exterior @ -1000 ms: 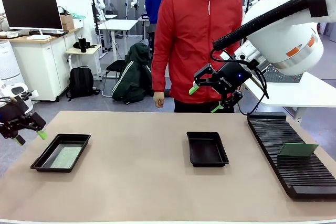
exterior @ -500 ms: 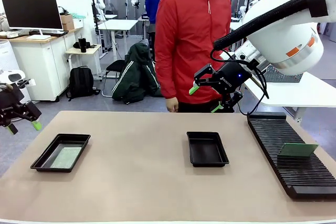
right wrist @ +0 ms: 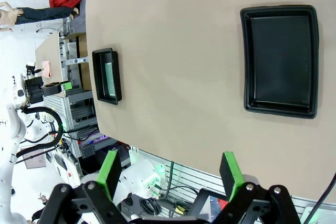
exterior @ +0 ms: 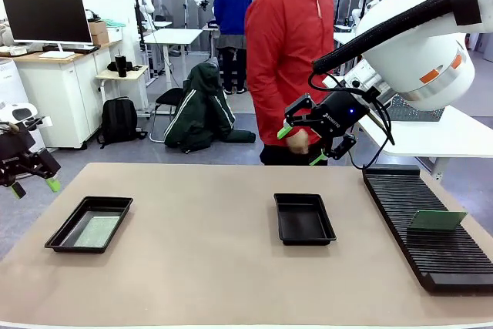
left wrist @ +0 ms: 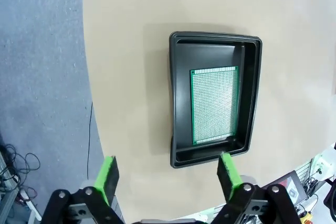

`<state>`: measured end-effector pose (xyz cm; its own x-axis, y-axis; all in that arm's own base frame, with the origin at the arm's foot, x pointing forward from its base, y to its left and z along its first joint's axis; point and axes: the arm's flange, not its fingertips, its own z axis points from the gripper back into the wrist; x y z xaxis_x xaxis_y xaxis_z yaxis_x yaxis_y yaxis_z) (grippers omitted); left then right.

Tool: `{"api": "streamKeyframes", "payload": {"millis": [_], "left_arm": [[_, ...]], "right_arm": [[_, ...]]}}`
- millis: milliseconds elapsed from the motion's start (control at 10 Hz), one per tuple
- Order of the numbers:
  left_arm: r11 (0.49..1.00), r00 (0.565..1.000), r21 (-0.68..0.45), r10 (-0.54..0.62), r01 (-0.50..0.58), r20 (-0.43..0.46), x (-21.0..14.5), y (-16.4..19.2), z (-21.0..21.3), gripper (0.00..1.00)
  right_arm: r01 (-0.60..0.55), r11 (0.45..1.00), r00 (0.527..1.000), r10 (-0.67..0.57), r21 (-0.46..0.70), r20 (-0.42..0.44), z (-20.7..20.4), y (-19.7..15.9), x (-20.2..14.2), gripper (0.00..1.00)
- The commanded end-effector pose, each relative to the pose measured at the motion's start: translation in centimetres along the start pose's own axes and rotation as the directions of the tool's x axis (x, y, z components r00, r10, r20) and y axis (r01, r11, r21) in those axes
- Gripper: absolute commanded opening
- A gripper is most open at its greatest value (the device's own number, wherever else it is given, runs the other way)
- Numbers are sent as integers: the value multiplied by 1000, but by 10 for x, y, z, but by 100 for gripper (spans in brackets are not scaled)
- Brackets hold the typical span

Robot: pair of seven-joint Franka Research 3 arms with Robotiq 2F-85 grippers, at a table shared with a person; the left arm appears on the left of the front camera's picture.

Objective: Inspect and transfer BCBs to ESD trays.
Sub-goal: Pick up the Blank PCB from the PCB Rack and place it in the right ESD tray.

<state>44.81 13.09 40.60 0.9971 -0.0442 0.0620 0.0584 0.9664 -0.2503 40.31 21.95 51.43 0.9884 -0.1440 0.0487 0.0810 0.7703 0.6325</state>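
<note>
Front view: a tan table (exterior: 200, 267) carries two black ESD trays. The left ESD tray (exterior: 108, 201), near the table's left edge, holds one BCB (exterior: 98, 230) lying flat on its floor. The middle ESD tray (exterior: 300, 197) shows a bare black floor. A second BCB (exterior: 437, 219) stands tilted in the ribbed rack (exterior: 408, 198) at the right. The left gripper (exterior: 35, 187) hangs beyond the table's left edge, released, grasping nothing. The right gripper (exterior: 301, 146) is raised over the far edge, jaws likewise spread and unloaded, in front of a person (exterior: 285, 52) in a red jacket. Left wrist view: the board lies toward one long wall of its tray, beyond the parted green fingertips (left wrist: 107, 174).
</note>
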Motion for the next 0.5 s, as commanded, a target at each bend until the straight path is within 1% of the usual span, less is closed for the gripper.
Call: {"api": "streamKeyframes", "payload": {"millis": [0,400], "left_arm": [[1000,1000,0,-2,2,12,-1,2,-2,100],[1000,1000,0,-2,2,12,-1,2,-2,100]], "right_arm": [[5,1000,1000,-5,-1,1,-1,0,-1,100],[5,1000,1000,-5,-1,1,-1,0,-1,100]]}}
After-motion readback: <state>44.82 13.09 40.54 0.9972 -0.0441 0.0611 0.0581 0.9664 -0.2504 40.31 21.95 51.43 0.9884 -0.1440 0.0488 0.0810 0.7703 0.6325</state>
